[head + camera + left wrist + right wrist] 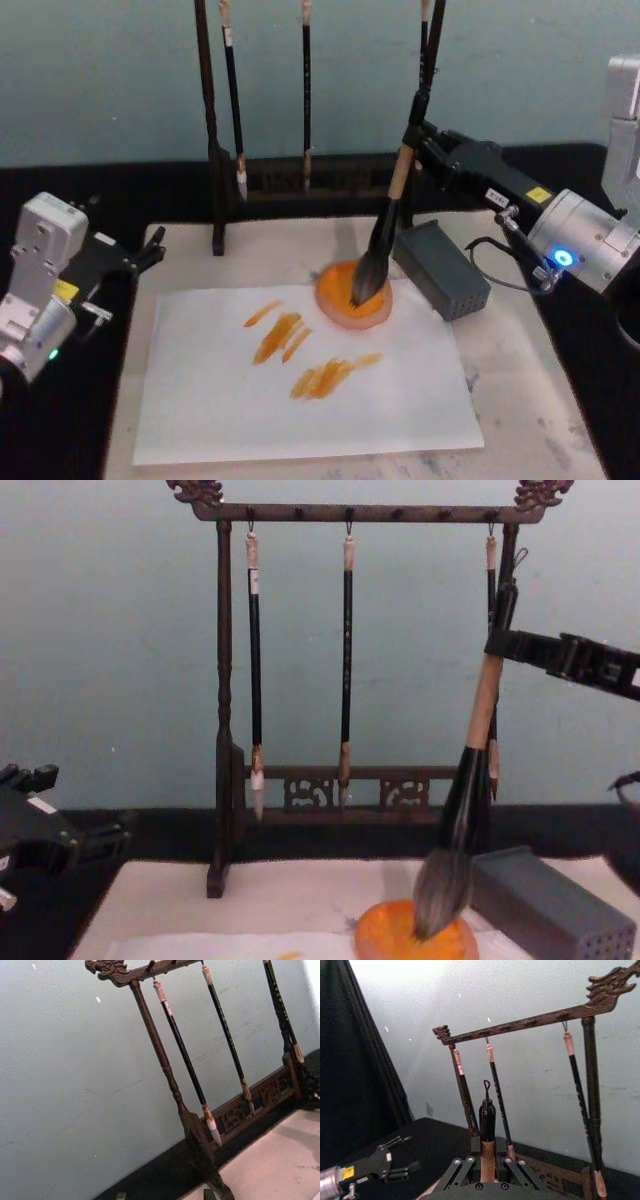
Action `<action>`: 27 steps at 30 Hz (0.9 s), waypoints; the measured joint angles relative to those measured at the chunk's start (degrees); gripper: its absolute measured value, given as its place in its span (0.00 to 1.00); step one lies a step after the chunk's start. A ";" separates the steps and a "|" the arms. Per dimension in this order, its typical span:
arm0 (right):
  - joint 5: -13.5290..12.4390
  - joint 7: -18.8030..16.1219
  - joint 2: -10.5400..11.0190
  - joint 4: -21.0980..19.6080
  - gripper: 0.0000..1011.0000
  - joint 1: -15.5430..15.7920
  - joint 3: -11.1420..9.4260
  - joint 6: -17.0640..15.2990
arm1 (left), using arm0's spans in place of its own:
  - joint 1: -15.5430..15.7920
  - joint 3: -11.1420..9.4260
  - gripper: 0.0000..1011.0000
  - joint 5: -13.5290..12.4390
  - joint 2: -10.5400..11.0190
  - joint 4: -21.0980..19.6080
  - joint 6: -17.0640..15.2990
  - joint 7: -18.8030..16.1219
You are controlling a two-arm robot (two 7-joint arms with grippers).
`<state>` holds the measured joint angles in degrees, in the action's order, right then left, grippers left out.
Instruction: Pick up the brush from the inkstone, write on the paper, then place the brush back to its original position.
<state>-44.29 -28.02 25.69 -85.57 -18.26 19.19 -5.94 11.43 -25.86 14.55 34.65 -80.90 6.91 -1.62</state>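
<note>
As the table point(545, 400) stands: one paper point(300, 400), one inkstone point(335, 302), one brush point(378, 255).
Left pincer point(152, 250) released, beside the paper; three thin brushes point(254, 660) hanging on one rack point(223, 680); brush bristles in inkstone at paper's far edge; one grey block point(445, 270); right pincer point(412, 135) grasping the brush handle.

Plain pale blue-green wall point(100, 680)

The left arm point(40, 290) has a boxy silver-grey housing with a yellow label and green light, ahead of the black left gripper point(155, 250). The silver right arm point(590, 240) shows a blue ring light and looping black cable point(490, 262); the black right gripper point(412, 135) bears a yellow sticker.
</note>
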 joint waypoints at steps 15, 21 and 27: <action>-0.27 0.45 0.32 -3.21 0.18 3.90 3.32 3.72 | 0.00 0.00 0.99 0.00 0.00 0.00 0.00 0.00; -0.41 0.08 -0.55 -3.27 0.18 4.47 4.21 4.93 | 0.00 0.00 0.99 0.00 0.00 0.00 0.00 0.00; -0.50 -0.27 -1.35 -3.21 0.18 4.97 5.23 5.73 | 0.00 0.00 0.99 0.00 0.00 0.00 0.00 0.00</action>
<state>-44.79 -28.29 24.34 -88.78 -13.29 24.42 -0.21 11.43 -25.86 14.55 34.65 -80.90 6.91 -1.62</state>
